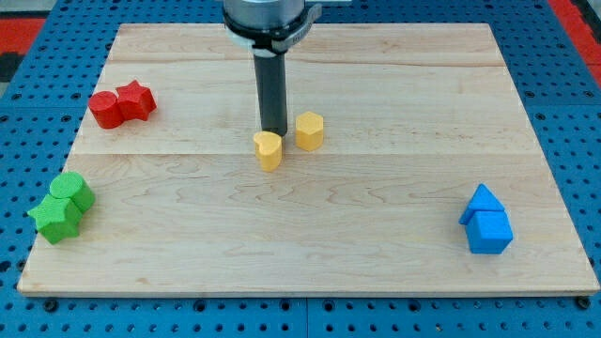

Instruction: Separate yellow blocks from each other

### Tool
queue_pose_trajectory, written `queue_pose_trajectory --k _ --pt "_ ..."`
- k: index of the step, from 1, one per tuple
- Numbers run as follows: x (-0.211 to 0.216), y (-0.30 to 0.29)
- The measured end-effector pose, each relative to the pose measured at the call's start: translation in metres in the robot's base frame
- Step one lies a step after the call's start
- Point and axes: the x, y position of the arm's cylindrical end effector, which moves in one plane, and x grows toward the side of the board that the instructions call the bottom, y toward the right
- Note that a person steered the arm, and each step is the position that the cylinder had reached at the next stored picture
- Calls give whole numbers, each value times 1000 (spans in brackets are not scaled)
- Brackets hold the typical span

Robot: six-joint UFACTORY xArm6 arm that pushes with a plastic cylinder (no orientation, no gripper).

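Fingers we have none: our arm ends in a straight dark rod, so nothing on it can clench, release or grasp. Our tip [273, 130] (the rod's lower end) sits a little above the middle of the frame, just behind the yellow heart-shaped block [268, 149], so close that we cannot tell whether the two touch. Just to the right of the tip stands the yellow hexagonal block [309, 130], slightly higher in the frame than the heart-shaped one. A narrow strip of bare wood shows between the two yellow blocks; they are near each other but apart, and the tip stands at the upper end of that gap.

They rest on a pale wooden surface [376, 235], laid over a blue pegboard [573, 141]. In the upper left of the frame a red cylinder [106, 110] and a red star-shaped block [136, 100] press together. Lower on the left edge, a green star-shaped block [54, 218] touches a second green block [73, 192] (its shape we cannot make out). At the lower right, two blue blocks [485, 221] sit touching, well apart from everything else.
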Motion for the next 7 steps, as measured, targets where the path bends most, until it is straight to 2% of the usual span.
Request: queue_pose_trajectory --k 2,3,7 --pt "6 65" --pt "-27 55" --pt "-75 40"
